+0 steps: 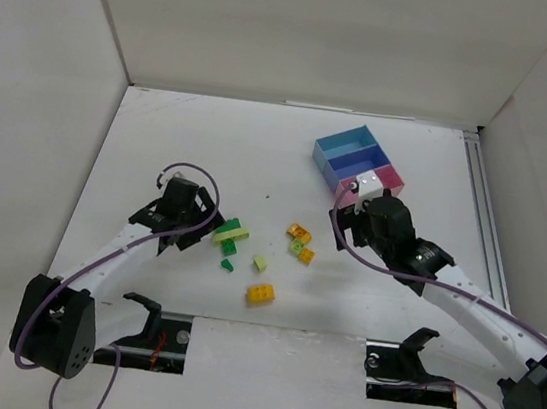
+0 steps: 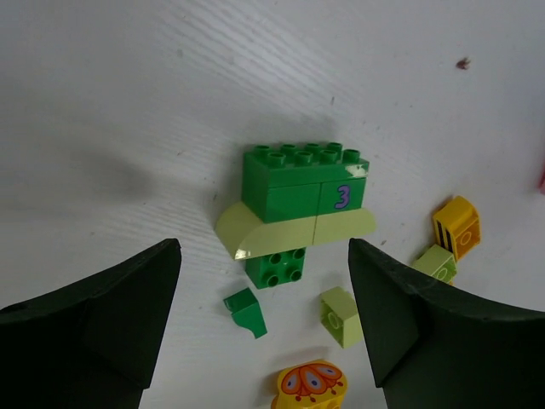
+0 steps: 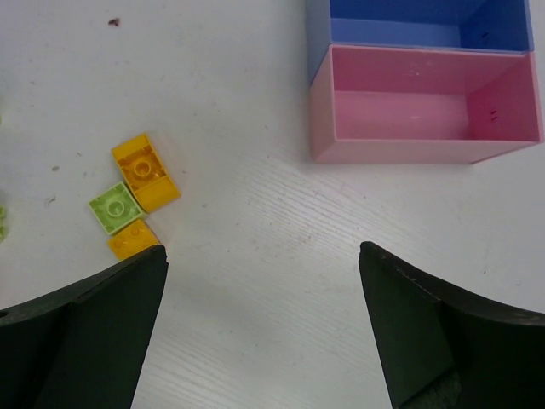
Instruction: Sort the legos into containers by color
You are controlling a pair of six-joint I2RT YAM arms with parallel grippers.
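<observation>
The legos lie mid-table. A dark green brick (image 2: 302, 183) marked 3 sits on a pale lime curved piece (image 2: 294, 230) and a small green brick (image 2: 277, 268); this stack (image 1: 232, 231) is just right of my left gripper (image 1: 195, 223). Near it are a green chip (image 2: 245, 311), a lime brick (image 2: 341, 315) and an orange-yellow printed brick (image 2: 311, 385). My left gripper (image 2: 264, 247) is open and empty above them. Two orange bricks (image 3: 145, 170) and a lime one (image 3: 113, 207) lie left of my open, empty right gripper (image 3: 262, 249). The pink tray (image 3: 324, 102) is empty.
The three joined trays (image 1: 321, 153) stand at the back right, light blue farthest, darker blue (image 3: 317, 34) in the middle, pink nearest my right gripper (image 1: 359, 208). White walls enclose the table. A rail runs along the right edge (image 1: 482, 212).
</observation>
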